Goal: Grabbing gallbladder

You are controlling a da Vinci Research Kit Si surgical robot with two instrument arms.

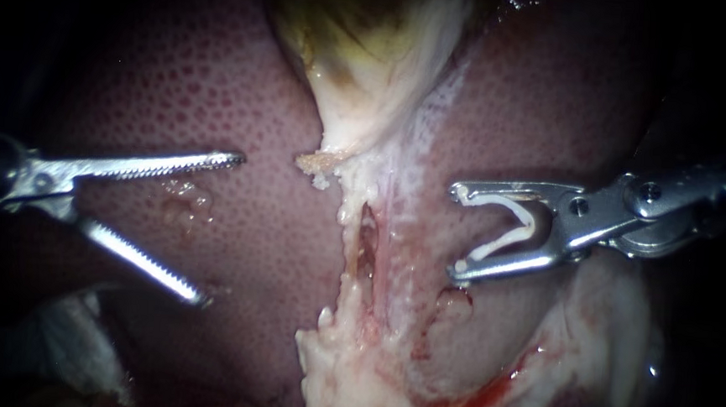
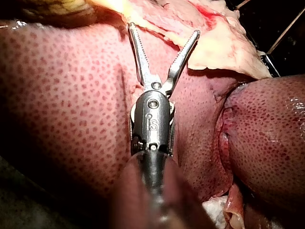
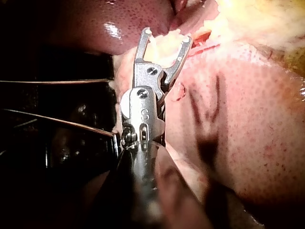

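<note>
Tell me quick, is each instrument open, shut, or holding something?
Left instrument: open, holding nothing.
Right instrument: holding a white clip.

No legible text, no labels or signs

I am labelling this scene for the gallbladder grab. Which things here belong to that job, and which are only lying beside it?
For the job:
- gallbladder
- left instrument, jaws open, holding nothing

Probably not part of it:
- liver, lying under everything
- right instrument, off to the side
- clip, white, held between the right instrument's jaws
</note>
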